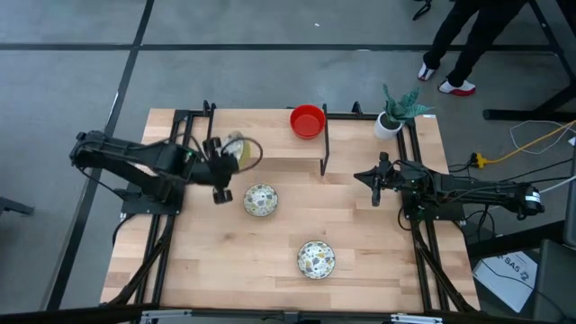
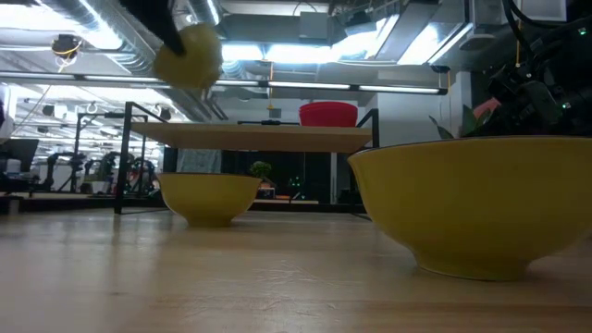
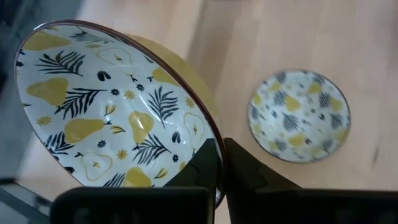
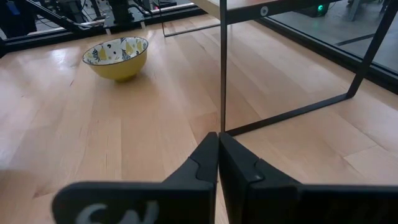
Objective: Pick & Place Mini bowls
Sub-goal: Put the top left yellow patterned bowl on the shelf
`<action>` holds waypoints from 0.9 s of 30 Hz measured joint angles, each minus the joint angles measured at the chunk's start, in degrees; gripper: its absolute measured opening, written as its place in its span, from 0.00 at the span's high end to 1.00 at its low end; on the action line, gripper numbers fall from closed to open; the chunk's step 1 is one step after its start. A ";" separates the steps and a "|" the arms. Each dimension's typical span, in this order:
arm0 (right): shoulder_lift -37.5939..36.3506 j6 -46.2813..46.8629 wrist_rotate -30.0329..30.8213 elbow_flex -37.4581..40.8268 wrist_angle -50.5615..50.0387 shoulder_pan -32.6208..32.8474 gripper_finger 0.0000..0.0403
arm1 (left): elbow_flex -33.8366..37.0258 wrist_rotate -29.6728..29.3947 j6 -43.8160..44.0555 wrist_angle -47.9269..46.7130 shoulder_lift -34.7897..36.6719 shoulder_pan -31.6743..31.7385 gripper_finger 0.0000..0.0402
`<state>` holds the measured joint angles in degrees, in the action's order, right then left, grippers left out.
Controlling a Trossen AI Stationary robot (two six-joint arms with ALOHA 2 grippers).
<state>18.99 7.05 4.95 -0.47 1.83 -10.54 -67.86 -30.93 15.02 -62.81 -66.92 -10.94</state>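
Observation:
My left gripper [image 3: 221, 146] is shut on a mini bowl [image 3: 112, 106], white inside with yellow pears and dark leaves, yellow outside. It hangs high above the table's left half [image 1: 241, 151], tilted [image 2: 190, 55]. Two more patterned mini bowls rest on their bases on the table, one [image 1: 260, 200] just below the held one and one [image 1: 316, 259] nearer the front. A red mini bowl [image 1: 307, 121] stands on the raised wooden shelf [image 2: 259, 137]. My right gripper [image 1: 375, 184] waits shut at the table's right, touching nothing. My left gripper pinches the held bowl's rim [image 3: 214, 163] with one finger on the patterned inside and the other on the yellow outside. The fingers slant down from the table's left side. The bowl is lifted clear of the table and tipped steeply, its opening turned toward the wrist camera.
The shelf's black metal frame [image 4: 222, 68] stands on the table's far half, between the two arms. A white pot with a green plant [image 1: 396, 112] sits at the far right corner. Bare wood lies between the two resting bowls and my right gripper [image 4: 217, 155].

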 joint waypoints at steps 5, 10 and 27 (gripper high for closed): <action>0.01 -0.02 0.00 0.00 0.00 0.01 0.96 | -4.88 2.10 -7.33 0.02 0.00 5.62 0.99; 0.01 0.00 0.00 0.00 0.00 0.02 0.96 | -7.50 5.80 -12.84 0.02 -0.01 9.98 0.99; 0.02 -0.02 0.00 0.00 0.00 0.02 0.96 | -8.21 7.39 -20.72 -3.06 -2.26 17.89 0.99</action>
<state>19.00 7.03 4.95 -0.47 1.83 -10.52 -76.07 -23.54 -5.69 -65.87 -69.17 6.95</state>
